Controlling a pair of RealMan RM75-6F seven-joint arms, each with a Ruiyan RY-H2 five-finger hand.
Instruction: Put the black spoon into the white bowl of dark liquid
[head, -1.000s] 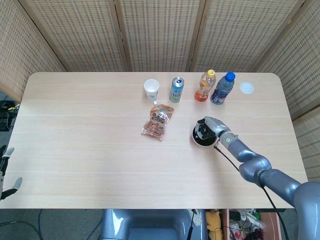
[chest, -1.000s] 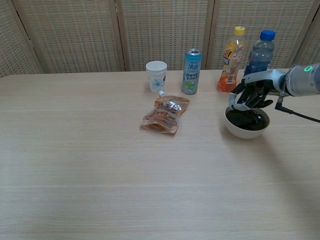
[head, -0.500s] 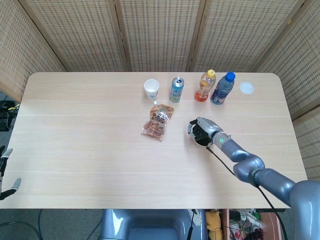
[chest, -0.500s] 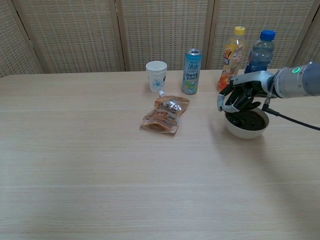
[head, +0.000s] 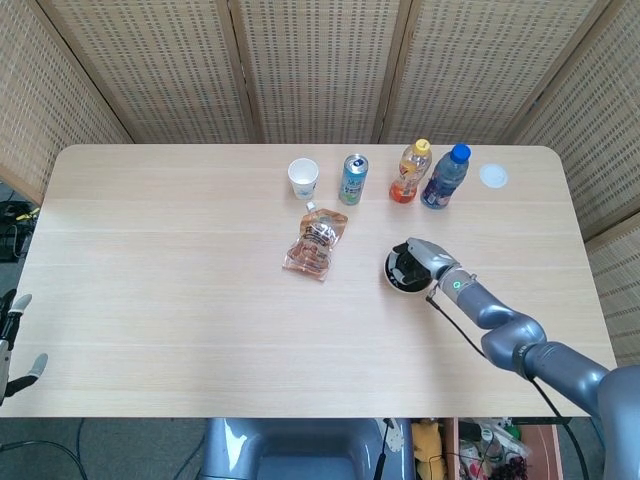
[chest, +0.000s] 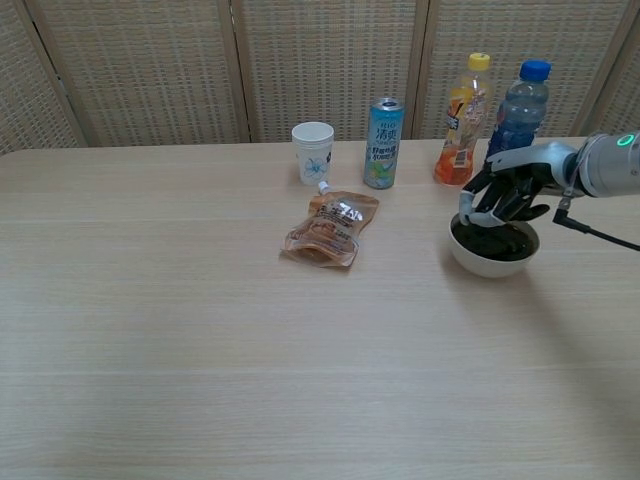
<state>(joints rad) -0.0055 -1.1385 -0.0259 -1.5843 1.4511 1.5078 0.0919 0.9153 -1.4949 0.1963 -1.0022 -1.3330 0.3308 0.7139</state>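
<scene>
The white bowl (head: 388, 272) (chest: 490, 261) of dark liquid stands right of the table's middle. My right hand (head: 425, 256) (chest: 508, 192) hovers right over it, dark fingers curled down toward the liquid. The black spoon is hard to tell apart from the black fingers and the dark liquid; it seems to be gripped in that hand, its lower end at the bowl. No spoon lies anywhere on the table. My left hand (head: 12, 338) shows only at the head view's left edge, near the table's front corner, fingers apart and holding nothing.
Behind the bowl stand an orange drink bottle (chest: 462, 122), a blue-capped bottle (chest: 517, 108), a can (chest: 383, 130) and a paper cup (chest: 313, 151). A brown pouch (chest: 332, 229) lies left of the bowl. A white lid (head: 493, 176) sits at the back right.
My right hand swung left over the bowl's near-left rim half a second ago, then came back right to sit over the bowl again. The left hand barely shifted.
</scene>
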